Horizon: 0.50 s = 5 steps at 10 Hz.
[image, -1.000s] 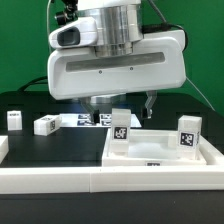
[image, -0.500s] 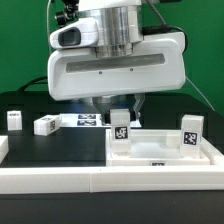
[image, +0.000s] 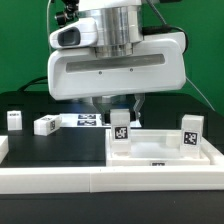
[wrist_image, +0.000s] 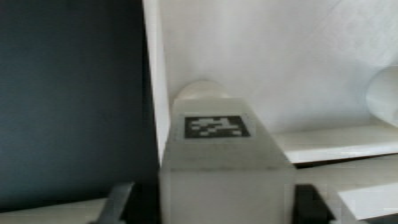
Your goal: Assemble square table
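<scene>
- Hand: we see it clenched on an upright leg, with one finger against each side.
- We find that leg standing inside the tabletop, near its edge on the exterior view's left.
- We see a second leg upright in the tabletop, towards the exterior view's right.
- We spot a third leg and a fourth leg on the black table, near the marker board.
- In the wrist view we see the gripped leg's tag.
</scene>
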Tool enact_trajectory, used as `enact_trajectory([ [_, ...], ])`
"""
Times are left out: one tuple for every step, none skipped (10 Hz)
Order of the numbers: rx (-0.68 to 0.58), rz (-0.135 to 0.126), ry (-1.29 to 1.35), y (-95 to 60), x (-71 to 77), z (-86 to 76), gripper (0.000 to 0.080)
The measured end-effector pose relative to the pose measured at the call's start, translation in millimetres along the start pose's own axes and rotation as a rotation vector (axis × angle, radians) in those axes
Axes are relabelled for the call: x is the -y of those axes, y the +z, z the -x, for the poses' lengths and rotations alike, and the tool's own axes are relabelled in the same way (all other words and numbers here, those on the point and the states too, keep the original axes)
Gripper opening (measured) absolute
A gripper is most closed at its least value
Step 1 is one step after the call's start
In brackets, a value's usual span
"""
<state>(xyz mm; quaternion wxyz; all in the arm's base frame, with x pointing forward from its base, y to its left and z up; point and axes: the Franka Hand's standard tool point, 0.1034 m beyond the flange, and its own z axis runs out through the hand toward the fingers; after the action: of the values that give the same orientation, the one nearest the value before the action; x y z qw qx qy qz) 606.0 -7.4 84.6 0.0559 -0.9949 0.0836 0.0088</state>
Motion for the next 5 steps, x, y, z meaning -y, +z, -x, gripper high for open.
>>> enact_trajectory([
  [-0.011,-0.001,0.134,0.8,1.0,0.0,0.029],
  [-0.019,-0.008,0.253,1.1,1.7,-0.6,0.029],
  [-0.028,-0.019,0.367,1.5,1.6,-1.3,0.029],
  [-0.035,-0.023,0.48,1.7,2.9,-1.9,0.029],
  [-0.041,-0.026,0.583,2.1,5.0,-2.5,0.029],
])
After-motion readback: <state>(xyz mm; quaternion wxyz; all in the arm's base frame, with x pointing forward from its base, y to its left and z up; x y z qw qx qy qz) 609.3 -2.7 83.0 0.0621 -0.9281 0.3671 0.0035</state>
